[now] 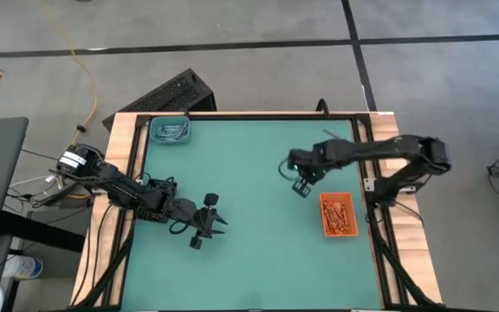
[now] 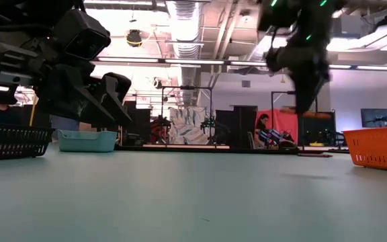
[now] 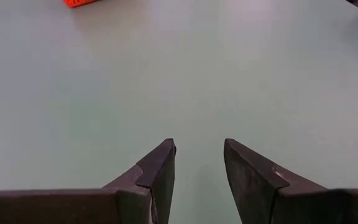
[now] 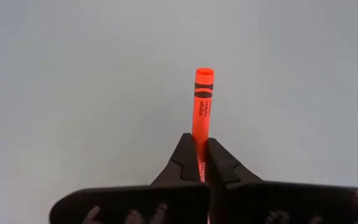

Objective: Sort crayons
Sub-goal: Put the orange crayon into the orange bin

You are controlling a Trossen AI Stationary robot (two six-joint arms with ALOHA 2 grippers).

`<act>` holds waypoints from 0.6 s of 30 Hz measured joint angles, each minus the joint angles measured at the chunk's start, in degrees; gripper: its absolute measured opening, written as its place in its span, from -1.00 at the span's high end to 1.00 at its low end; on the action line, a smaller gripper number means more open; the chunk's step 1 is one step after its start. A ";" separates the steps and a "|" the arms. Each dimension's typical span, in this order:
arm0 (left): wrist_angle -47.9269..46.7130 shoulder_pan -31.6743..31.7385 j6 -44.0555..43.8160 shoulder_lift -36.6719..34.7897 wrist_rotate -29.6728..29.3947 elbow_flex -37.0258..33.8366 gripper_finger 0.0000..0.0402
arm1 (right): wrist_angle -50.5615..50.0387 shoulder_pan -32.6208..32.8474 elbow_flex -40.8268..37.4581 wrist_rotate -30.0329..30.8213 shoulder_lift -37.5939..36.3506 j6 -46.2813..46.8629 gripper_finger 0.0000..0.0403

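The right end effector (image 4: 201, 163) is clenched on an orange crayon (image 4: 202, 102). Carry it level to the orange tray (image 1: 337, 214) and release low. The left end effector (image 3: 199, 163) waits, released.

Orange crayon's (image 4: 202, 102) lower end hidden between right hand's (image 4: 201, 152) fingertips.

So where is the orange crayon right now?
The orange crayon is pinched in the right gripper, above the mat's right half in the high view, just up-left of the orange tray.
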 joint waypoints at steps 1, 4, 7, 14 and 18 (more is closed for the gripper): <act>0.00 0.00 0.28 0.00 0.01 0.00 0.36 | -1.16 1.94 0.00 0.79 -0.89 2.57 1.00; 0.02 0.00 0.59 0.00 0.02 0.00 0.36 | -5.26 7.88 0.02 2.87 -2.96 10.98 1.00; 0.02 0.00 0.73 0.00 0.04 0.00 0.36 | -9.50 13.52 0.04 4.44 -3.54 19.54 1.00; 0.39 0.00 0.77 0.00 0.09 0.00 0.36 | -15.92 23.22 -0.60 4.56 -3.04 34.40 1.00; 0.43 0.00 0.76 0.00 0.07 0.00 0.36 | -18.38 26.87 -0.68 5.76 -3.02 40.78 1.00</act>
